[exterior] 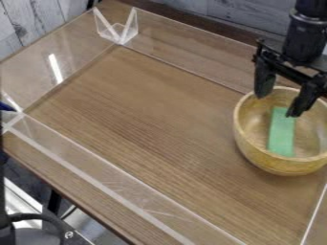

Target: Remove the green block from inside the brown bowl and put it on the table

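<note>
A wide wooden table (141,115) fills the view, fenced in by low clear plastic walls (90,163), with pale planking behind it at the far side. Most of the tabletop is bare wood grain.

Over at the right edge sits the brown bowl (250,148), round and thick-rimmed, pale inside. The green block (282,134) lies flat in the bottom of it, long side running roughly away from me, nothing touching it that I can make out.

The gripper (285,91) hangs above the far rim of the bowl, pointing straight down. Its two dark fingers stand well apart, with empty air between them, so it holds nothing. The tips look to be about level with the rim or just over it, above the far end of the block, though from here I cannot tell how much gap is left.

So, as I judge it, nothing of the job is finished yet. The approach looks about made; what remains is the whole of the handling: going down into the bowl, closing on the block, lifting it clear of the rim, and setting it on the open wood to the left.
</note>
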Robot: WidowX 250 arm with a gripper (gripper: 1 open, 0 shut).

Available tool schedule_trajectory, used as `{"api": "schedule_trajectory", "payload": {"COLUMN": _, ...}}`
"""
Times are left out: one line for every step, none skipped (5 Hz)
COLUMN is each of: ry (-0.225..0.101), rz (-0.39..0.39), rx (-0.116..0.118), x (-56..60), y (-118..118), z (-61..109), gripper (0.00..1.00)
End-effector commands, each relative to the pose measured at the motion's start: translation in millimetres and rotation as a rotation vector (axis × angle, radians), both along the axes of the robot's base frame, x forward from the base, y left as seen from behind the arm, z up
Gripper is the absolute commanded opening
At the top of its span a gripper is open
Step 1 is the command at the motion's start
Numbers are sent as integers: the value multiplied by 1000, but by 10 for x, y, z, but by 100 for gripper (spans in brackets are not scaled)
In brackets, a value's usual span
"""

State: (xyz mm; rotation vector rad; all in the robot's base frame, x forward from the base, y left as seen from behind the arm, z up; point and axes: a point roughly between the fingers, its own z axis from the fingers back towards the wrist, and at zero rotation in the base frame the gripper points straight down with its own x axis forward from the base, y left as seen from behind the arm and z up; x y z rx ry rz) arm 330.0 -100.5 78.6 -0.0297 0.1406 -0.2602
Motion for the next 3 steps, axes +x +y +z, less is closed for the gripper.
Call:
{"api": "schedule_trajectory", "payload": {"ry": -63, "rz": -12, "rx": -23, "x": 111, "y": -67, "z": 160, "gripper": 100}}
{"api": "schedule_trajectory", "payload": {"ry": -56, "rz": -16, "rx": -24, "x": 130, "y": -83, "z": 120, "gripper": 100}}
{"api": "schedule_trajectory", "payload": {"ry": -51, "rz": -18, "rx": -25, "x": 149, "y": -95, "z": 83, "gripper": 0}}
